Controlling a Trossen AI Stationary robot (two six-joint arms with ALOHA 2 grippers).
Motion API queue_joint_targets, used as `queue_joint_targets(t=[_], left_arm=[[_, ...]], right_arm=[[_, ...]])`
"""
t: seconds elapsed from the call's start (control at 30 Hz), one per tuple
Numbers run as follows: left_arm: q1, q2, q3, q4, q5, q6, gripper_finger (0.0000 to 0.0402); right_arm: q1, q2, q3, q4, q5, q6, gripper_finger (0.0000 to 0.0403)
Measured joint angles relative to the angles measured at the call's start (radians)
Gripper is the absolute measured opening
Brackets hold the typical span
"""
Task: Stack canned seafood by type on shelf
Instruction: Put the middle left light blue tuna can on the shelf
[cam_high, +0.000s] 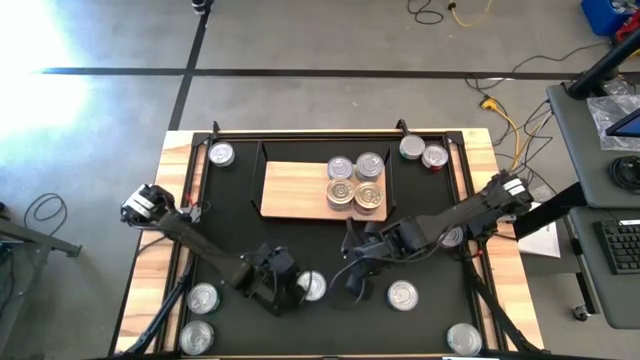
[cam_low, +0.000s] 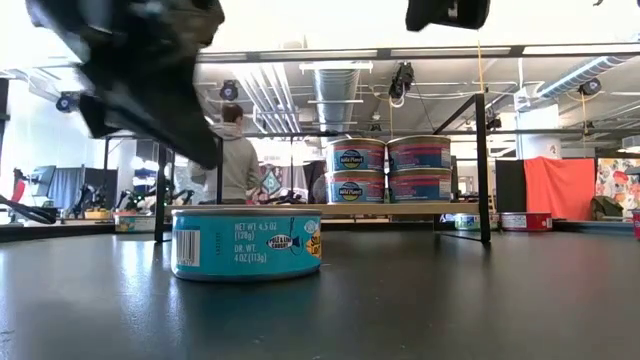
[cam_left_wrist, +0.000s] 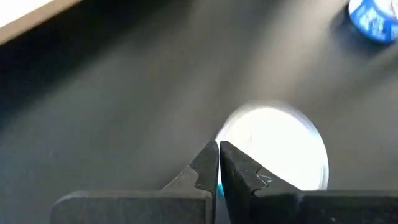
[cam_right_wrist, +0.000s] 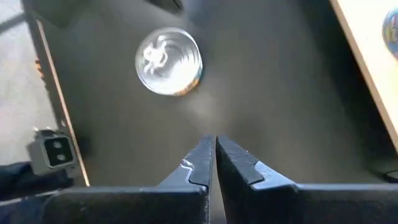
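On your left, the left claw (cam_high: 290, 291) sits low over the black mat (cam_high: 300, 240) near the front of the bench (cam_high: 150, 250), its two fingers (cam_left_wrist: 208, 167) pressed together with nothing between them. Just beside its tip stands a silver-topped tin with a teal side (cam_high: 313, 286); in the left wrist view that tin (cam_left_wrist: 273, 149) lies right past the closed fingertips, and you cannot tell whether they touch it. In the low view the same tin (cam_low: 247, 243) stands upright on the mat, with a dark arm hanging above and to its left.

Further left you have one tin (cam_high: 222, 154) at the back corner of the mat and two more tins (cam_high: 200, 315) at the front left corner.

In the middle, the shelf (cam_high: 290, 190) lies on the mat with its light-wood board bare on the left part. Tins stand grouped on its right part; the low view shows the front ones as two stacks of two (cam_low: 388, 170), blue-labelled with reddish bands.

The right claw (cam_high: 357, 280) hovers over the mat in front of the shelf, fingers (cam_right_wrist: 202, 162) drawn tight together and empty. One silver tin (cam_high: 402, 295) lies just to its right, another (cam_high: 464, 338) at the front right corner.

At the back right, two tins (cam_high: 423, 151) stand side by side, the right one with a red side
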Motion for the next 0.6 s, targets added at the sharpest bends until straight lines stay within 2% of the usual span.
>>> queue_joint_targets(t=[0.27,0.43,0.6], left_arm=[[-0.125,0.016,-0.031,-0.024,0.004,-0.229,0.0000],[-0.146,0.059,-0.031,0.020,0.064,-0.242,0.0000],[-0.148,0.107,-0.032,0.073,0.084,-0.237,0.0000]], right_arm=[[0.023,0.128,-0.001,0.018,0.000,-0.031,0.0013],[0.016,0.191,-0.002,0.012,-0.001,-0.034,0.0013],[0.002,0.191,-0.001,0.021,0.012,-0.034,0.0013]])
